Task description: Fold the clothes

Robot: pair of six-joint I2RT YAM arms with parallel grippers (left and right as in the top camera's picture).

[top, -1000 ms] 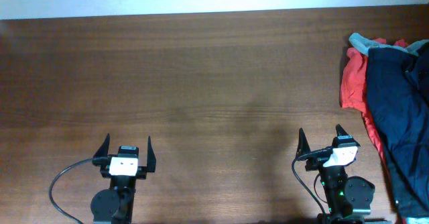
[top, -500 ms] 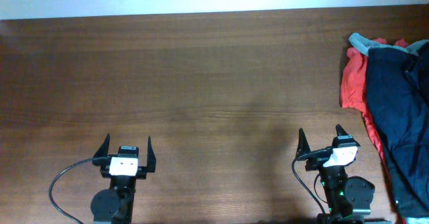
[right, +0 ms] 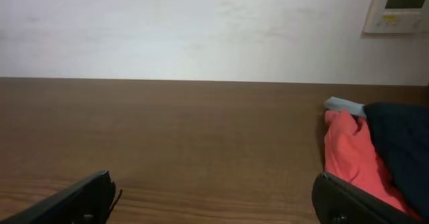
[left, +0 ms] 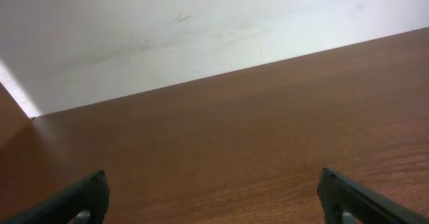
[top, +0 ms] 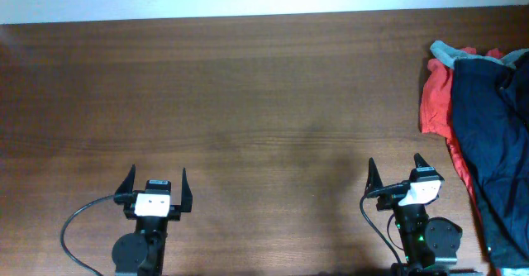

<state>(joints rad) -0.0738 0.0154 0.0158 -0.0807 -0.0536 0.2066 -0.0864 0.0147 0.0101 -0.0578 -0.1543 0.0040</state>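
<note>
A heap of clothes lies at the table's right edge in the overhead view. Dark navy-blue shorts [top: 494, 135] lie on top of an orange-red garment [top: 435, 102], with a grey piece [top: 446, 53] at the far end. The right wrist view shows the navy shorts [right: 405, 140], the orange-red garment [right: 350, 153] and the grey piece [right: 345, 105] at its right. My left gripper [top: 154, 182] is open and empty near the front edge, far left of the heap. My right gripper [top: 397, 173] is open and empty, just left of the heap.
The brown wooden table [top: 248, 102] spreads between the arms and the far edge. A white wall [right: 188, 29] stands behind it, with a small white control panel [right: 399, 6] at its upper right. A black cable [top: 78, 222] loops beside the left arm's base.
</note>
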